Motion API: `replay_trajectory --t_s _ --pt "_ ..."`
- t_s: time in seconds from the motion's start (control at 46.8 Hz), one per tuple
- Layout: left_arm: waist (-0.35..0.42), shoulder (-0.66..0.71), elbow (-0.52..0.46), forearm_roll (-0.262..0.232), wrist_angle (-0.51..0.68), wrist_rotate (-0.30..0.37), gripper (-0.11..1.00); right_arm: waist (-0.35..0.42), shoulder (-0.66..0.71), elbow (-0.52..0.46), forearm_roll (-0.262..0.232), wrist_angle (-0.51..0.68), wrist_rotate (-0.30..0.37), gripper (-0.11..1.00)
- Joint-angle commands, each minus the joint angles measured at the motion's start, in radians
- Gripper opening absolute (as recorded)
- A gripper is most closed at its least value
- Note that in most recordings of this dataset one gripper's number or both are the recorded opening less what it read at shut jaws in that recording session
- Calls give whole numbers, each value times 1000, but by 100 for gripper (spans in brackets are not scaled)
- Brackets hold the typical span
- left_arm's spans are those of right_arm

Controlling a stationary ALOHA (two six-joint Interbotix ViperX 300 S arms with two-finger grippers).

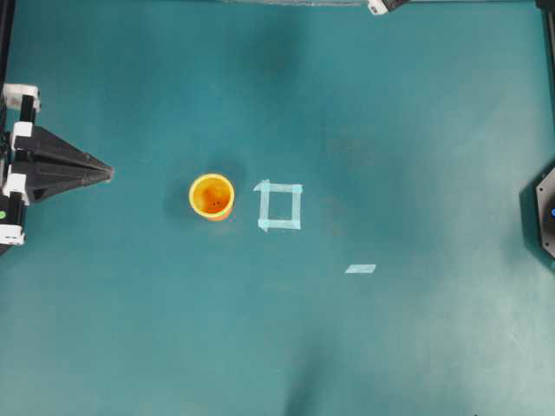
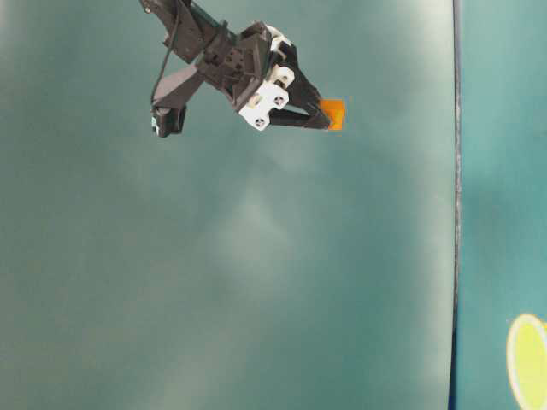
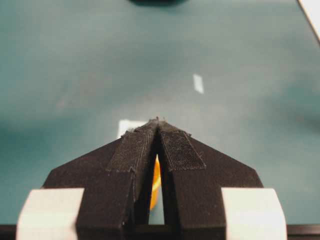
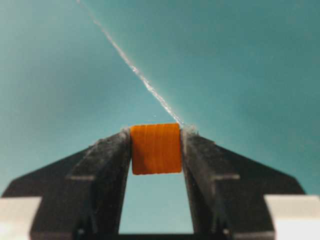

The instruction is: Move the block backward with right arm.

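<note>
orange block (image 4: 156,148), teal table (image 1: 390,104)

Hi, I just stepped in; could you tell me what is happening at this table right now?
The right gripper has the small orange block clamped between its fingertips and is carrying it off the table, near the top edge of the overhead view. The left gripper sits closed at the left side, pointing toward the yellow-orange cup. Beside the cup, the pale tape square on the table is empty.

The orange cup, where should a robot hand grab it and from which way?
The cup stands upright with its mouth open to the top. Best guess: come straight down and pinch the rim, one finger inside, one outside. Its round wall looks wide for a side grip. The left hand sits nearest.
</note>
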Motion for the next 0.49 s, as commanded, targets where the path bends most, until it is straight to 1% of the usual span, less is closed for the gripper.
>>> replay_trajectory --t_s 0.0,0.47 --pt "-2 5 -26 2 -3 2 0 -3 -9 -31 0 -6 6 40" --pt "0 5 -28 2 -3 2 0 -3 -6 -31 0 -3 12 40"
